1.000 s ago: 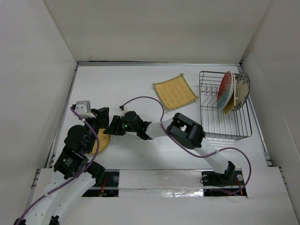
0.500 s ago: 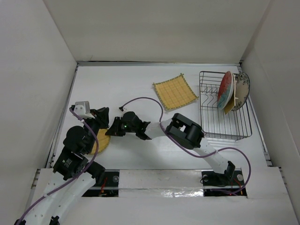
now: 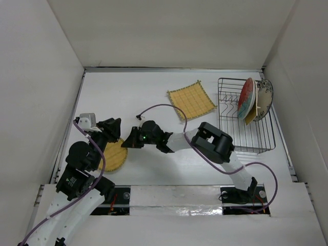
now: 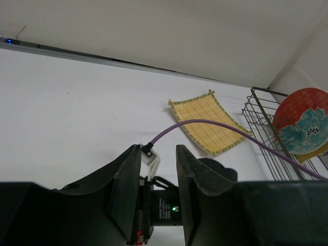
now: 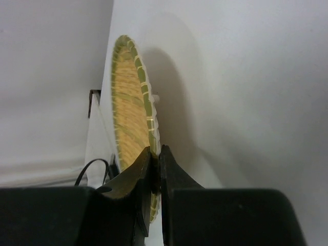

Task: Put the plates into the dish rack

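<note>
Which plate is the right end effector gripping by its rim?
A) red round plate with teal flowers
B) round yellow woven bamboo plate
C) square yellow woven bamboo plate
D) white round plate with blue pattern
B: the right end effector is closed on the rim of the round yellow woven bamboo plate.

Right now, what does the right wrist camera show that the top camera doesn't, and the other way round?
Right wrist only: the right gripper pinched shut on the rim of the round bamboo plate, seen edge-on. Top only: the dish rack holding the red plate and white plate, the square bamboo plate lying flat, and the left gripper. Both: the round bamboo plate and the right gripper.
</note>
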Action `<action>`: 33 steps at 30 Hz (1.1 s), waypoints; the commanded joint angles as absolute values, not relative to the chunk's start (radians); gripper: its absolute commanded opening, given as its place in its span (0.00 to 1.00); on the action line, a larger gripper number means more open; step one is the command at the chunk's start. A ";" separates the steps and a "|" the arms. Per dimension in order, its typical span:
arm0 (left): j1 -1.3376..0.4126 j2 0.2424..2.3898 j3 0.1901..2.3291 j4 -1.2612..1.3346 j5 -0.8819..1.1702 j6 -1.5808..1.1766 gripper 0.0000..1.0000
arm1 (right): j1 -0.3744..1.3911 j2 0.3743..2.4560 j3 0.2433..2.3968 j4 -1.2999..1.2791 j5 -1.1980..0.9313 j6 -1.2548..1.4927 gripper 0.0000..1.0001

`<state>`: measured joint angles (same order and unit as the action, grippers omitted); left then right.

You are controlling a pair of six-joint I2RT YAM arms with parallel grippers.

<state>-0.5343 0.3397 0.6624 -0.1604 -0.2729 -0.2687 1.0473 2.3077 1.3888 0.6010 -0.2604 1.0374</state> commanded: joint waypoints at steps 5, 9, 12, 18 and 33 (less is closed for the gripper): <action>-0.528 0.292 0.655 -0.095 -0.204 -0.253 0.33 | 0.944 1.958 1.243 0.710 -0.150 0.924 0.00; -0.528 0.278 0.653 -0.097 -0.189 -0.253 0.35 | 0.853 1.773 1.141 0.666 -0.075 0.842 0.00; -0.528 0.276 0.657 -0.106 -0.178 -0.259 0.35 | 0.781 1.584 1.062 0.559 0.044 0.747 0.00; -0.528 0.230 0.658 -0.106 -0.141 -0.264 0.35 | 0.560 1.234 1.008 0.240 0.364 0.491 0.00; -0.528 0.158 0.655 -0.109 -0.110 -0.270 0.36 | 0.382 1.279 1.336 -0.239 0.971 -0.014 0.00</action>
